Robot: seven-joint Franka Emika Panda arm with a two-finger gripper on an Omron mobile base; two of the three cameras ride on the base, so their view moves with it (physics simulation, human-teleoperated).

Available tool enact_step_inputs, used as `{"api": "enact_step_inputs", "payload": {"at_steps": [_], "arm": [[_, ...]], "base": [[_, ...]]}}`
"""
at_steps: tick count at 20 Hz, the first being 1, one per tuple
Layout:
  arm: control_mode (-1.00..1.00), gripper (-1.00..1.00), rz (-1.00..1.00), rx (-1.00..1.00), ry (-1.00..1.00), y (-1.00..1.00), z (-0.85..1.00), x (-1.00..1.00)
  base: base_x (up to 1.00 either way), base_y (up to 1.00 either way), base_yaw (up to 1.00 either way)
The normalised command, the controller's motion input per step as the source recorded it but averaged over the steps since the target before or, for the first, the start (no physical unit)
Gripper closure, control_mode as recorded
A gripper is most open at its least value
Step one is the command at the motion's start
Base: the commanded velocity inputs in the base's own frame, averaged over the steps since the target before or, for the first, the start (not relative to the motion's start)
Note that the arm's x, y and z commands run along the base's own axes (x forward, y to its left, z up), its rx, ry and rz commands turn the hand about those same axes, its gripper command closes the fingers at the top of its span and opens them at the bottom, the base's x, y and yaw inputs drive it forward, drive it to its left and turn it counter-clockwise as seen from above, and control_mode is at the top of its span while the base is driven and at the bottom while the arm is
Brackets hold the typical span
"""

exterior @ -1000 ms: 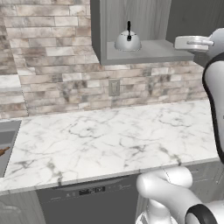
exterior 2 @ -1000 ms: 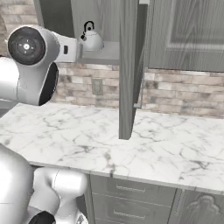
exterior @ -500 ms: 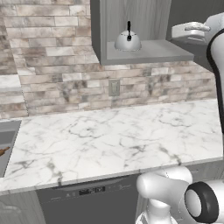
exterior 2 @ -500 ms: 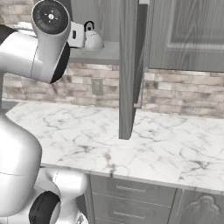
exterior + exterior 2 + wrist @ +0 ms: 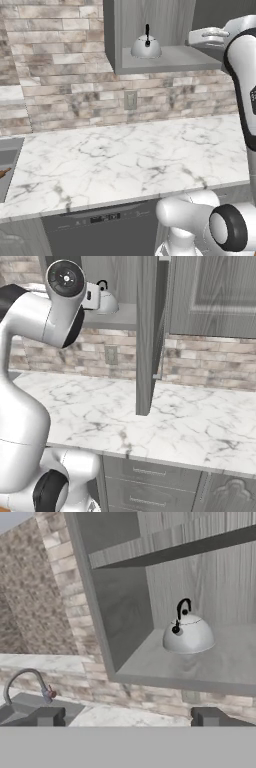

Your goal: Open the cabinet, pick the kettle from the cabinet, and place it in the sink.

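The cabinet (image 5: pixel 165 57) on the wall stands open, its door (image 5: pixel 148 331) swung out edge-on in the right base view. On its grey inner shelf (image 5: pixel 200 664) sits the kettle (image 5: pixel 146 46), upright, silver with a black arched handle. In the hand view the kettle (image 5: pixel 188 633) lies ahead and a little right of centre, apart from my gripper (image 5: pixel 127 717). The gripper's fingertips (image 5: pixel 47 716) stand wide open with nothing between them. In the left base view my gripper (image 5: pixel 197 37) hovers at shelf height, to the right of the kettle. The sink (image 5: pixel 7 162) lies at the counter's far left, with its faucet (image 5: pixel 27 684).
A white marble counter (image 5: pixel 125 160) runs below the cabinet against a brick backsplash with an outlet (image 5: pixel 130 100). A dark dishwasher front (image 5: pixel 100 227) sits under the counter. A brown object (image 5: pixel 4 173) lies in the sink. The open door hangs over the counter's middle.
The hand has risen to shelf height and shifted left toward the open cabinet. The kettle has not moved and the gripper has stayed open.
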Motion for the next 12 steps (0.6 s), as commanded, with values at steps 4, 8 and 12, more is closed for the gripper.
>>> {"api": "enact_step_inputs", "payload": {"at_steps": [4,8,12], "arm": [[-1.0,-1.0,-0.01,-0.03,-0.03,0.09,-0.02,0.43],[-1.0,-1.0,-0.01,-0.01,0.0,0.01,0.02,0.41],[-1.0,-1.0,-0.01,-0.04,0.0,0.0,0.01,0.39]], "base": [[0.0,0.0,0.0],[0.0,0.0,0.0],[0.0,0.0,0.0]]}}
